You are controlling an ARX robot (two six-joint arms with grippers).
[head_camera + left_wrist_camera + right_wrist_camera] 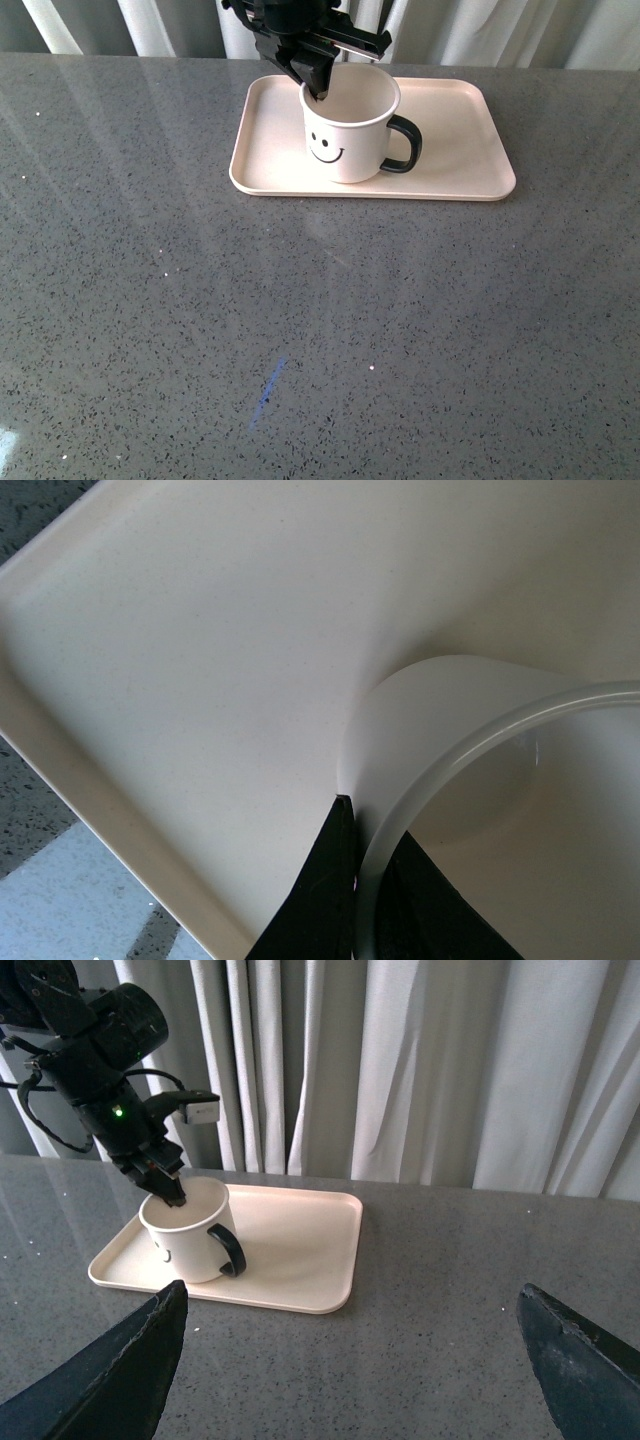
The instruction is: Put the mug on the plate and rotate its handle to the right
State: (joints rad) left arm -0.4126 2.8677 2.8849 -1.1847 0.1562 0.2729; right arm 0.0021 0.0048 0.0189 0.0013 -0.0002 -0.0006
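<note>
Grey speckled worktop [300, 330], pale curtains [400, 1060] behind. At 12 o'clock the plate [460, 130] lies flat. On it the mug [355, 135] stands upright, just left of centre, with its handle [405, 145] pointing to 3 o'clock. My left fingers [318, 80] pinch the mug's rim at 10 o'clock, one inside, one outside. My right fingers [110, 1380] are spread wide, holding nothing, well apart from the plate.

White mug [352, 128] with black smiley [327, 152], black handle [416, 145], pale pink plate [460, 140].
</note>
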